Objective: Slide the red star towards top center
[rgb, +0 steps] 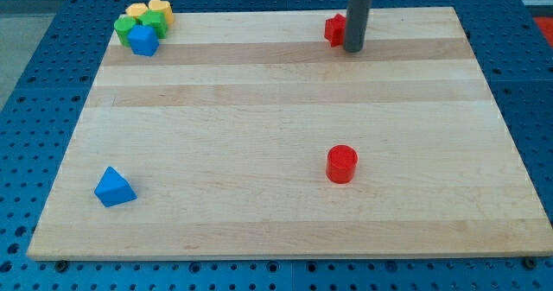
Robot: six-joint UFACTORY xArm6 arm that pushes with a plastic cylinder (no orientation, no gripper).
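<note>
Red star [333,28] against my tip [352,48]

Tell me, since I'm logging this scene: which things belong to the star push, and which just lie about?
In the job:
- red star, at the view's top, partly hidden by the rod
- my tip, touching the star's right side

Lying about:
- red cylinder
- blue triangle
- blue block, green block, green block and two yellow blocks, clustered top left

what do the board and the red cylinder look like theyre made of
Board: looks like light wood, with visible grain and glued strips, and a smooth, slightly satin finish. Red cylinder: probably painted wood or plastic; the even, matte colour shows no grain, so it could be either.
</note>
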